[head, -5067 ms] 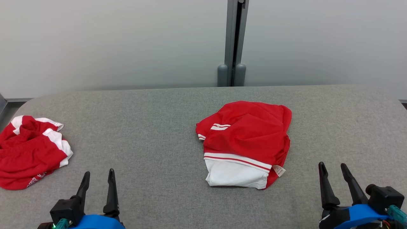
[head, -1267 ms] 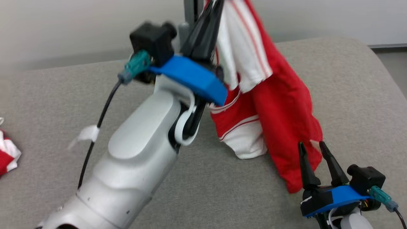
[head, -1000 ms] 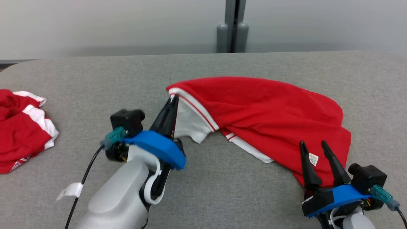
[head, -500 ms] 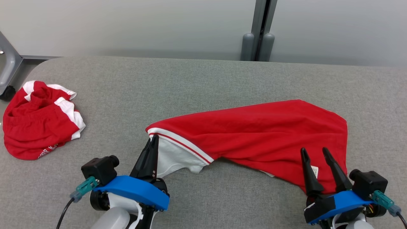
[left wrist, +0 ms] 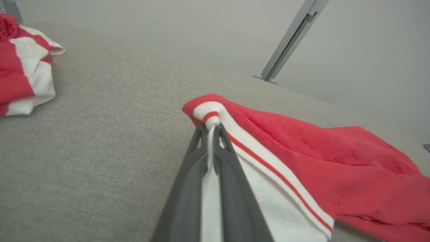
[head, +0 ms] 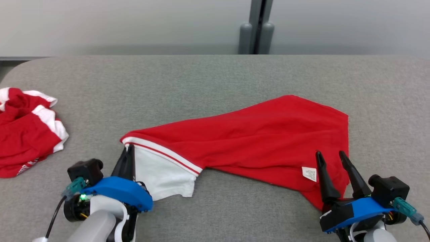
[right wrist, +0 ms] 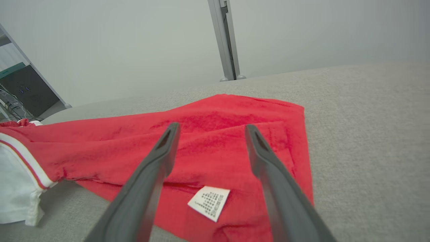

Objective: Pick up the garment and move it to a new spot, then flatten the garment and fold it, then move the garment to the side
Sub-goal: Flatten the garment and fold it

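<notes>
**Head view:** One red garment [head: 255,134] laid out on the grey padded table [head: 201,80], toward its near edge, long axis running left to right and slanting from near left to far right. White, red-striped end pointing left, plain red end pointing right. Left gripper [head: 129,148] pinching the striped corner, fingers [head: 127,163] pressed together on the cloth. Right gripper [head: 329,154] spread, its two prongs over the near right corner beside one white label [head: 309,173]; contact with the cloth impossible to judge. A second garment [head: 28,134], red and white, bunched at the table's far left, well apart, cut off by the frame edge, its lettering too small to read. One grey post [head: 257,27] behind the table.

**Left wrist view:** Two dark prongs closed on the white band, with a fold of it bearing one red stripe bulging just beyond the tips. Red cloth trailing off to the right, cropped by the frame. Second garment at upper left, partly out of frame.

**Right wrist view:** Two prongs wide apart above the red cloth, the label between them, its print illegible. White end at far left, cropped.
</notes>
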